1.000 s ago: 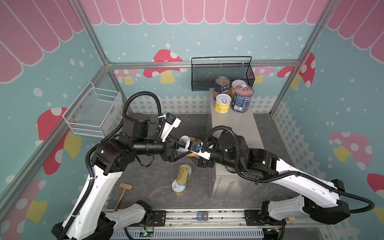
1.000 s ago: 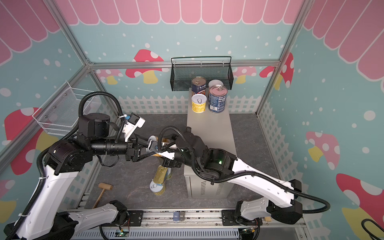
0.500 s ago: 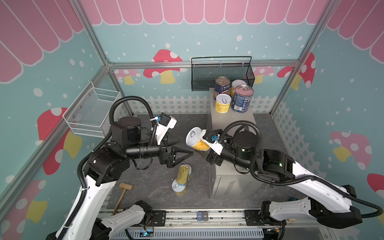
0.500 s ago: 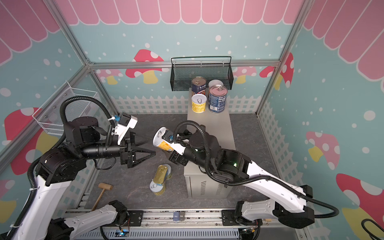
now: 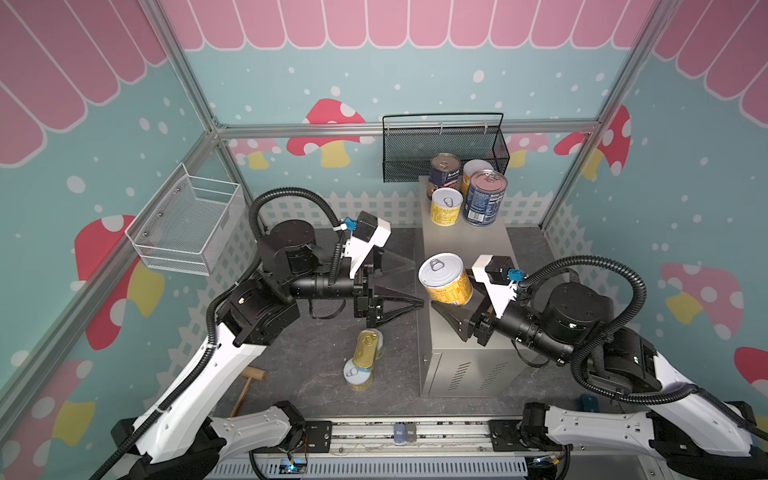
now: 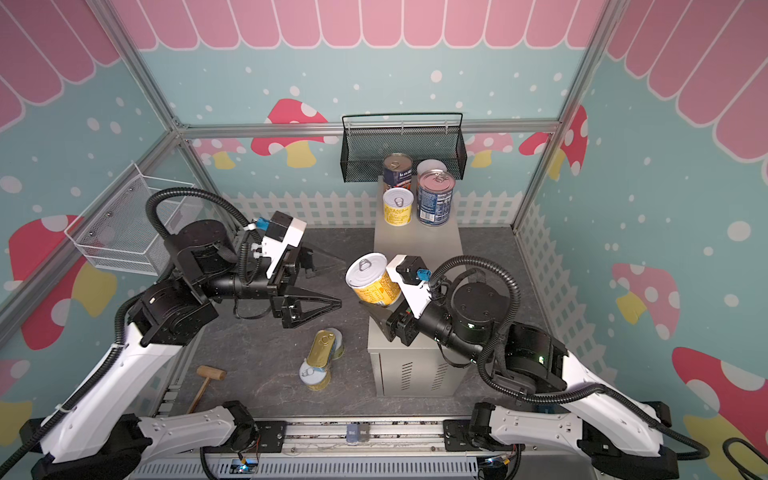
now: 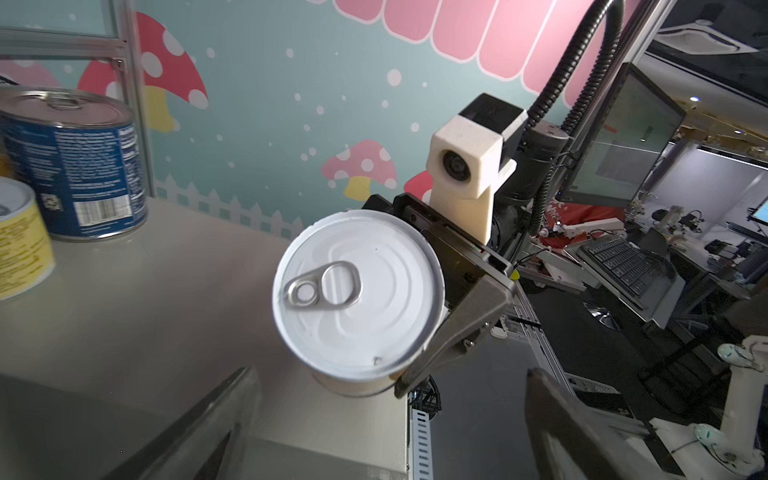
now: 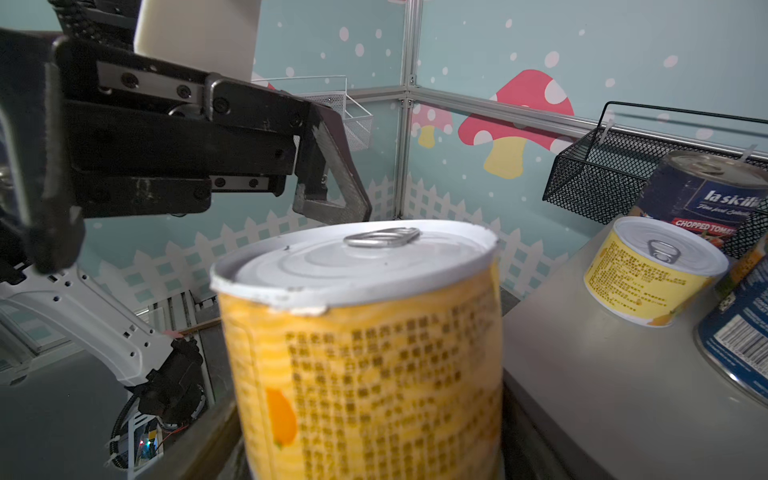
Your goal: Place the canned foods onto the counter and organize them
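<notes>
**Change of state.** The handover is completing. A second ago both grippers were meeting at the short yellow-labelled can with white pull-tab lid (image 5: 444, 278). Now the left gripper (image 5: 417, 282) is standing fully spread and empty, just beside the can. The right gripper (image 5: 446, 299) alone is clamping the can by its side wall.

The can is hanging tilted over the near part of the tall beige-grey metal cabinet counter (image 5: 461, 237), at the edge facing the left arm, and is not resting on it. Placement may still involve the left arm too, and the can probably needs righting before set-down.

**Stock.**
- Two tall dark-blue-labelled cans (image 5: 484, 197) and two more yellow-labelled cans (image 5: 446, 205) are standing at the counter's far end.
- The flat rectangular gold tin (image 5: 368, 347) is lying across two remaining yellow cans (image 5: 357, 374) on the dark floor.

**Containers.** Nothing is showing inside the black mesh basket (image 5: 444, 137) or the white wire basket (image 5: 187, 220).
</notes>
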Available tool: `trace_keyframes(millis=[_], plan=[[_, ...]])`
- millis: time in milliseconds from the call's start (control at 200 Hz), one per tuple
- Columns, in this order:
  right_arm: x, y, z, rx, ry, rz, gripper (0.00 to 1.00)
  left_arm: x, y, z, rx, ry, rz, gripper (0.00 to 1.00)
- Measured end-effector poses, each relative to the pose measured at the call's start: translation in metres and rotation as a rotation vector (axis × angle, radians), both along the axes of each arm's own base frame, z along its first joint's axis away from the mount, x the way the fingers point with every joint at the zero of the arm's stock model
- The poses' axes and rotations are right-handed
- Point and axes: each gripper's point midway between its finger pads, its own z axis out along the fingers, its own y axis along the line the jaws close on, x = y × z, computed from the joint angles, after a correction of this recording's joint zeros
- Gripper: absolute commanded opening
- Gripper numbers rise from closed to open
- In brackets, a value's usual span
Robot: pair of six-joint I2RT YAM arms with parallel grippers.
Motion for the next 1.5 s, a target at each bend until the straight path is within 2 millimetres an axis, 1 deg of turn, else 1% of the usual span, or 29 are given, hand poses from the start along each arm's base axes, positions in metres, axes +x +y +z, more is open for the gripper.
trace_keyframes(millis=[125, 230, 475, 605, 675, 735, 800, 926, 1011, 1096, 1181, 1236, 1346, 1416, 1501], plan=[[-0.004, -0.001, -0.001, 0.025, 0.018, 0.016, 0.58, 0.003, -0.018, -0.002, 0.003, -0.004, -0.030, 0.99], [-0.006, 0.000, 0.001, 0.043, 0.025, 0.026, 0.58, 0.002, -0.026, 0.000, -0.002, -0.014, -0.043, 0.99], [-0.008, 0.002, 0.006, 0.077, 0.022, 0.043, 0.59, -0.001, -0.033, 0.007, -0.025, -0.052, -0.050, 0.99], [-0.008, 0.003, 0.004, 0.076, 0.025, 0.048, 0.60, 0.000, -0.037, 0.007, -0.029, -0.058, -0.052, 0.98], [-0.008, 0.004, 0.003, 0.073, 0.027, 0.049, 0.60, 0.001, -0.040, 0.007, -0.033, -0.061, -0.054, 0.96], [-0.008, 0.004, 0.002, 0.073, 0.027, 0.049, 0.61, 0.002, -0.042, 0.007, -0.035, -0.063, -0.056, 0.93], [-0.008, 0.004, 0.002, 0.073, 0.027, 0.049, 0.61, 0.004, -0.043, 0.007, -0.037, -0.065, -0.052, 0.85], [-0.008, 0.003, 0.002, 0.078, 0.028, 0.047, 0.65, 0.008, -0.045, 0.008, -0.040, -0.075, -0.038, 0.64], [-0.008, 0.002, 0.001, 0.089, 0.031, 0.043, 0.69, 0.010, -0.047, 0.007, -0.041, -0.079, -0.034, 0.59], [-0.008, 0.000, 0.000, 0.093, 0.029, 0.038, 0.79, 0.010, -0.048, 0.007, -0.040, -0.077, -0.031, 0.55], [-0.007, -0.002, 0.001, 0.094, 0.025, 0.029, 0.90, 0.012, -0.049, 0.006, -0.038, -0.077, -0.021, 0.54], [-0.005, -0.003, 0.002, 0.104, 0.027, 0.018, 0.96, 0.017, -0.051, 0.004, -0.032, -0.073, 0.000, 0.54], [0.003, -0.011, 0.000, 0.076, 0.032, -0.046, 0.98, 0.034, -0.056, -0.004, -0.008, -0.063, 0.074, 0.54], [0.010, -0.020, -0.005, 0.035, 0.051, -0.113, 0.99, 0.048, -0.059, -0.011, 0.021, -0.051, 0.135, 0.54], [0.018, -0.039, -0.014, -0.018, 0.083, -0.211, 0.99, 0.067, -0.061, -0.017, 0.056, -0.046, 0.215, 0.54]])
